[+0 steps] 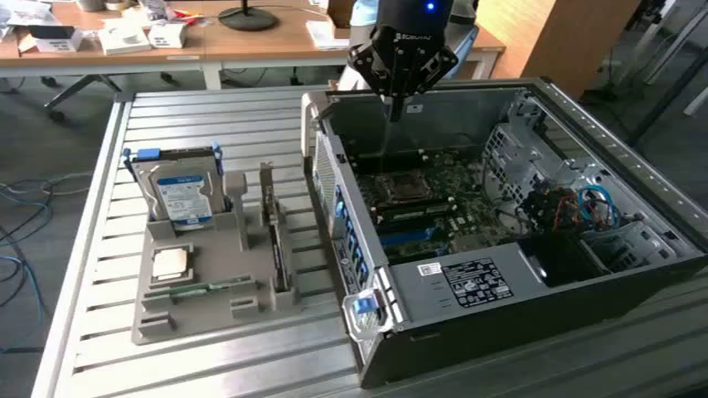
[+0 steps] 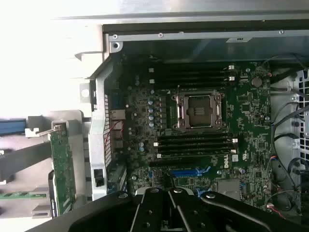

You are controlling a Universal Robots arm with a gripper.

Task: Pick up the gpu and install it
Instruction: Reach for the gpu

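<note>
From the exterior view's left: hard drive (image 1: 182, 197) upright in a grey holder (image 1: 210, 319). Just right of it the gpu (image 1: 271, 236) stands on edge in its own slot of that holder, silvery bracket at the far end, not yet picked. The wrist view catches it too (image 2: 63, 169), just outside the case's rear wall. Further right is the open PC case (image 1: 465, 332) w/ motherboard (image 1: 432, 199) exposed. The claw (image 1: 395, 108) hangs over the case's far-left part, pressed together, nothing btwn its fingers.

Pick-up is the step in hand, I'd say. To do it well, the claw needs to be spread before it drops, centred on the card's top edge approx mid-length, clear of the bracket and the holder's posts. The card is thin, so grip the flat faces squarely or it'll prob. twist. Lift straight up, since any tilt could jam it or drag the light holder along.

Surface: slatted metal table (image 1: 199, 116), ribbed, so the holder may skid.

Room: loose cables (image 1: 16, 215) on the floor at left. Behind is a second table (image 1: 254, 46) w/ boxes and a round stand base (image 1: 247, 16). A wood panel (image 1: 553, 33) is at right.
</note>
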